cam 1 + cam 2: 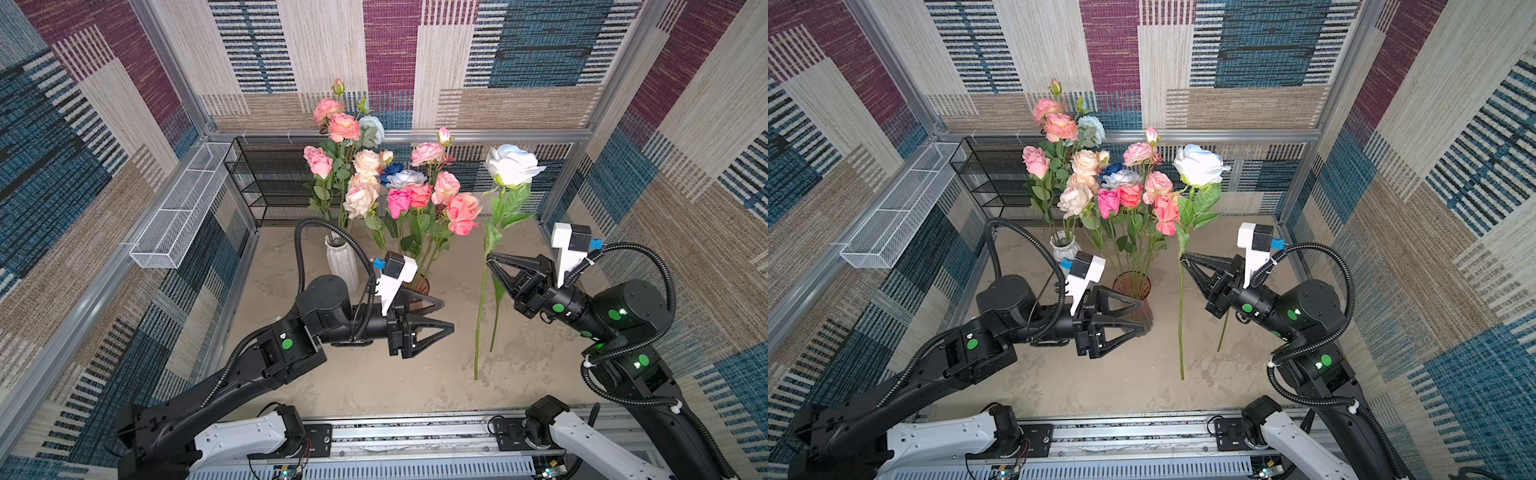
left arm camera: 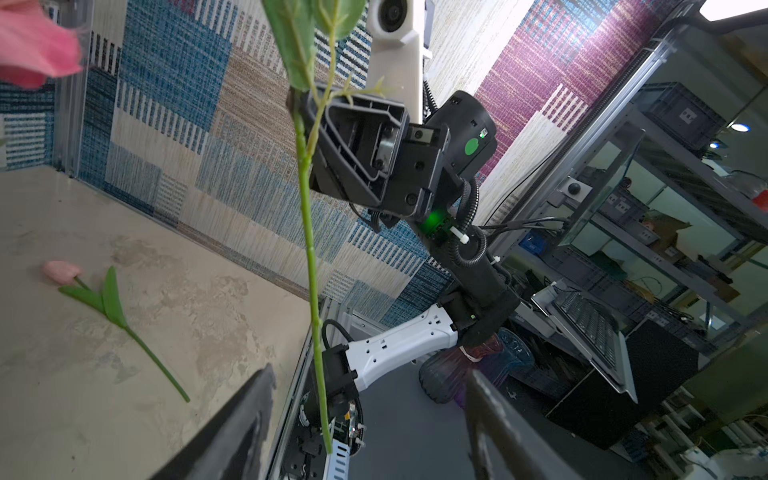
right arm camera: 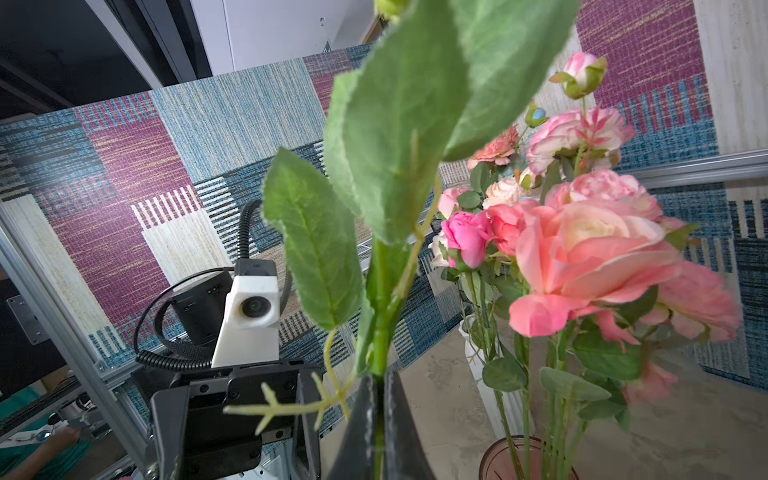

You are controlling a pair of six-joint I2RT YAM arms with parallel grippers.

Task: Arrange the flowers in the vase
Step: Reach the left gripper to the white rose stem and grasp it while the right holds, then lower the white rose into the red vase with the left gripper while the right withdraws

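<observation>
The right gripper [image 3: 380,382] grips the white rose [image 1: 513,166] by its upright stem; the left gripper [image 1: 448,316] stands open and empty. We judge the task nearly done: most flowers [image 1: 415,195] stand in the tinted vase [image 1: 1144,286] and white vase [image 1: 343,266] just beyond the left gripper; this rose and a pink tulip [image 2: 62,272] below the right gripper remain.

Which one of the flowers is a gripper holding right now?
The tall white rose, its stem pinched in the right gripper. The other roses stand in the white vase and the glass vase; a pink tulip lies on the table.
</observation>
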